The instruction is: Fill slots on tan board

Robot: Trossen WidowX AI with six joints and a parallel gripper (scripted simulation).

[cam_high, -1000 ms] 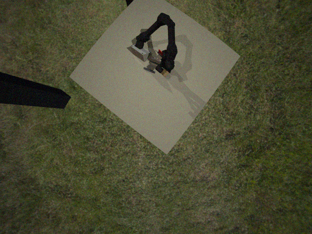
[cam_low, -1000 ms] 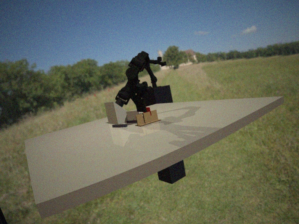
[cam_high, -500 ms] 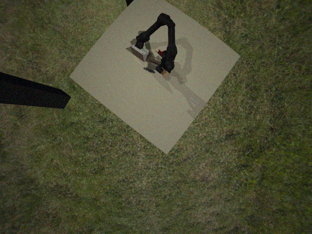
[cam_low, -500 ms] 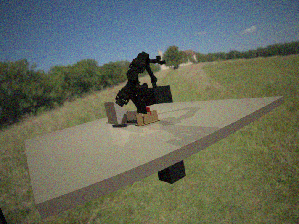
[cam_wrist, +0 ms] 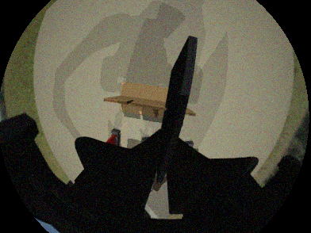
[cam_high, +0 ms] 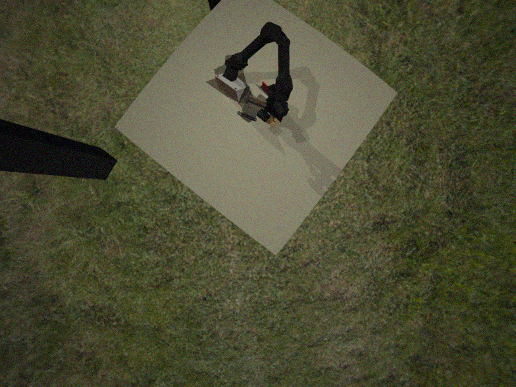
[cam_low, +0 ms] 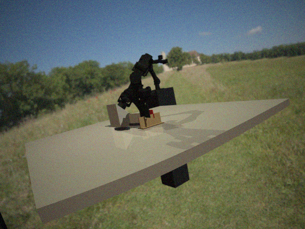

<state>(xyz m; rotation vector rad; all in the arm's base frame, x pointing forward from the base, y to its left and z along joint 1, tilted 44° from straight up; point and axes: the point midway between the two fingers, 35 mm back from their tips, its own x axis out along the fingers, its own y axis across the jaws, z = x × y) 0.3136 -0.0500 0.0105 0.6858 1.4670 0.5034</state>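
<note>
In the wrist view's middle, a dark board (cam_low: 145, 112) (cam_wrist: 183, 75) is pinched by the gripper (cam_high: 272, 104) (cam_low: 142, 103) (cam_wrist: 163, 132); tilting could jam it on the tan board (cam_high: 272, 121) (cam_low: 154, 120) (cam_wrist: 150, 104).

A pale slab (cam_high: 233, 166) (cam_low: 98, 157) (cam_wrist: 254, 79) stands over grass (cam_high: 249, 312) (cam_low: 234, 177) (cam_wrist: 20, 71). Trees (cam_low: 14, 86) line a field beneath blue sky (cam_low: 98, 29) with two small clouds (cam_low: 255, 30).

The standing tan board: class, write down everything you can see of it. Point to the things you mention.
The standing tan board (cam_low: 155, 119) (cam_wrist: 144, 90) looks like plain wood or card, flat and thin. It stands upright along a thin tan base strip (cam_low: 152, 126) that rests on the tabletop (cam_low: 98, 157). Its top edge has narrow slots. The dark gripper partly hides it from above.
</note>
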